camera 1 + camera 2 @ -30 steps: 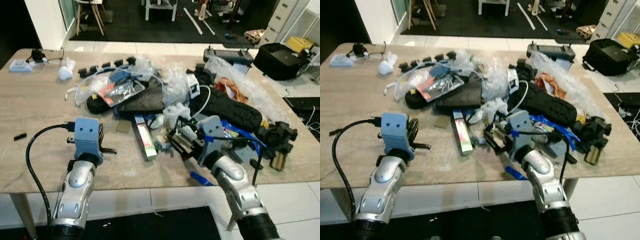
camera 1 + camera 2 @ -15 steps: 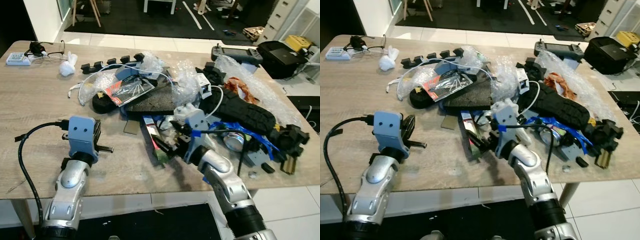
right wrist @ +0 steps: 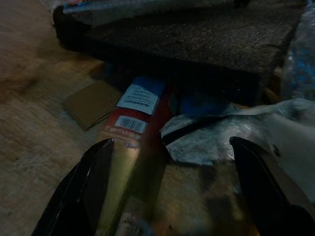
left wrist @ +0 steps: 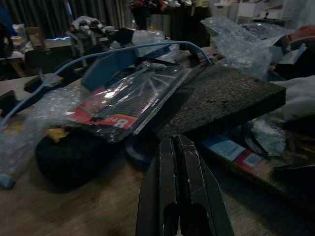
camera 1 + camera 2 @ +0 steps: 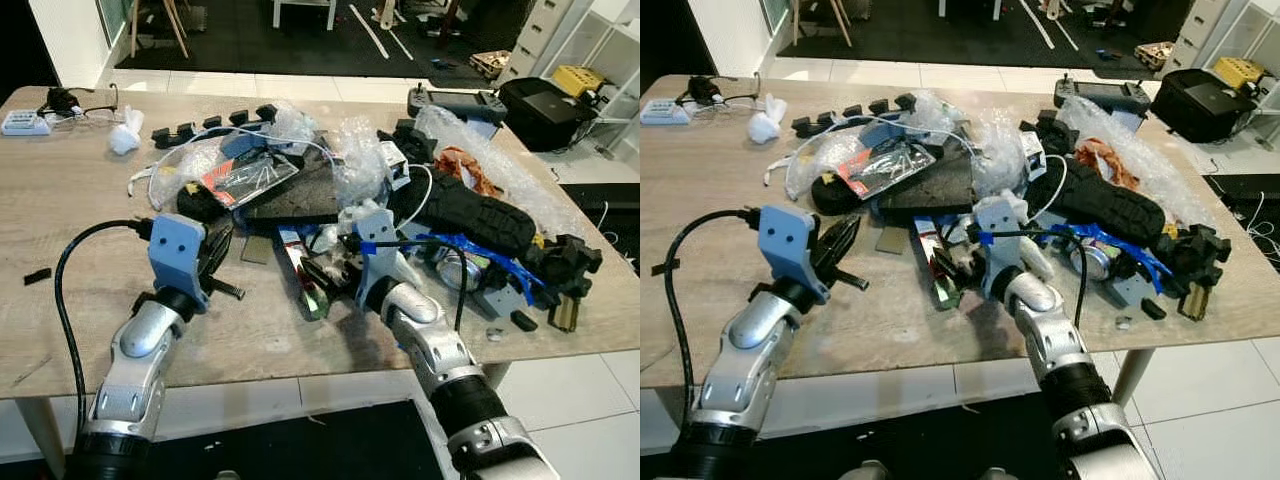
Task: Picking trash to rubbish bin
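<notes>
A wooden table (image 5: 60,230) carries a heap of trash: a dark foam slab (image 5: 295,195), bubble wrap (image 5: 360,160), a black shoe (image 5: 470,215), a clear packet with a red label (image 5: 245,180) and, on the near side of the slab, a long narrow carton (image 5: 300,270) printed red and green. The head views show the right gripper (image 5: 958,268) reaching leftward into the near edge of the heap, right at the carton's near end, though from above its fingertips merge with the clutter. The right wrist view settles that: its two black fingers (image 3: 86,191) stand spread wide, with the carton's barcode label (image 3: 130,123) lying between them and a crumpled piece of clear film (image 3: 216,135) just beside it, the foam slab beyond. A small brown card square (image 3: 91,103) lies flat on the wood to the carton's left. The left gripper (image 5: 212,255) hovers over bare table to the left of the heap, near the slab's left end; the left wrist view shows its fingers (image 4: 179,196) pressed together, pointing at the labelled packet and slab, holding nothing.
</notes>
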Tool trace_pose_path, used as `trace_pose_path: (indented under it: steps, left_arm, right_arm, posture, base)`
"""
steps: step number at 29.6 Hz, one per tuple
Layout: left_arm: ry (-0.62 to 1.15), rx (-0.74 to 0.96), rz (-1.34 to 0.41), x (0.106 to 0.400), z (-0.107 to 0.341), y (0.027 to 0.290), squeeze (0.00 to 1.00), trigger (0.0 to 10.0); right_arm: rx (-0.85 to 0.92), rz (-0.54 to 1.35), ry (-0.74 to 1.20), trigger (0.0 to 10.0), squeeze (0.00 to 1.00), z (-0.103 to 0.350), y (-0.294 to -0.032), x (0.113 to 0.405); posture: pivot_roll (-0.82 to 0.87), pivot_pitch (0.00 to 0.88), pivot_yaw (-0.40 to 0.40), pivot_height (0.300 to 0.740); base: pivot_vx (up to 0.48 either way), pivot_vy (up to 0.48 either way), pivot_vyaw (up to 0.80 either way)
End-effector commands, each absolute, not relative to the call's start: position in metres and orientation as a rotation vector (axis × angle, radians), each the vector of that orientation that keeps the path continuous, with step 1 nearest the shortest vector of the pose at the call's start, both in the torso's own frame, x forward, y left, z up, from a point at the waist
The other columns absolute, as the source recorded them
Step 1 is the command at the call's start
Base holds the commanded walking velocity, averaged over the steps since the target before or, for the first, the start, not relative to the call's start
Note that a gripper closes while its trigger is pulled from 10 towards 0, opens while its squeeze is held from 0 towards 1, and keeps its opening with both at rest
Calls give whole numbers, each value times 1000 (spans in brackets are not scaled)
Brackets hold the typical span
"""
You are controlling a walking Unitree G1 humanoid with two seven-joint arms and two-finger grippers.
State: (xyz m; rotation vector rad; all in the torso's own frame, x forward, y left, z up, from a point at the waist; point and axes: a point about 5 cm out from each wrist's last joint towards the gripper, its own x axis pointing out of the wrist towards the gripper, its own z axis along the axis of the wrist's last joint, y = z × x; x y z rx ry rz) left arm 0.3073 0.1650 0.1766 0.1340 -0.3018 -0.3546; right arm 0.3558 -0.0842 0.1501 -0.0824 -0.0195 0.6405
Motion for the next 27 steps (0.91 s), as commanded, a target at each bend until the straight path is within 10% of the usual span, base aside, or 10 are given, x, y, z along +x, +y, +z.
trace_pose_path:
  steps: [1, 21, 22, 23, 24, 27]
  left_arm:
    - [-294, 145, -385, 307, 174, 163, 0, 10000]
    - [-267, 156, -521, 297, 165, 151, 0, 10000]
    - [-268, 157, -528, 297, 165, 149, 0, 10000]
    - [-268, 157, -531, 297, 165, 148, 0, 10000]
    - [-268, 156, -540, 296, 164, 147, 0, 10000]
    - [-270, 151, -560, 295, 165, 145, 0, 10000]
  right_arm:
    - [-93, 677, 25, 10000, 0, 140, -77, 355]
    - [-69, 735, 128, 10000, 0, 137, -53, 368]
    - [-56, 729, 133, 6588, 0, 136, -53, 369]
    - [-51, 725, 136, 6588, 0, 136, -54, 369]
    - [-40, 721, 139, 0, 0, 135, -54, 369]
    - [-10, 715, 148, 0, 0, 134, -56, 370]
  posture:
    - [7, 186, -73, 740]
    - [12, 180, -92, 740]
    - [11, 179, -93, 740]
    - [11, 180, -94, 740]
    - [11, 180, -94, 740]
    - [9, 186, -95, 740]
  base:
    - [0, 0, 0]
    - [0, 0, 0]
    - [0, 0, 0]
    - [0, 0, 0]
    - [0, 0, 0]
    - [0, 0, 0]
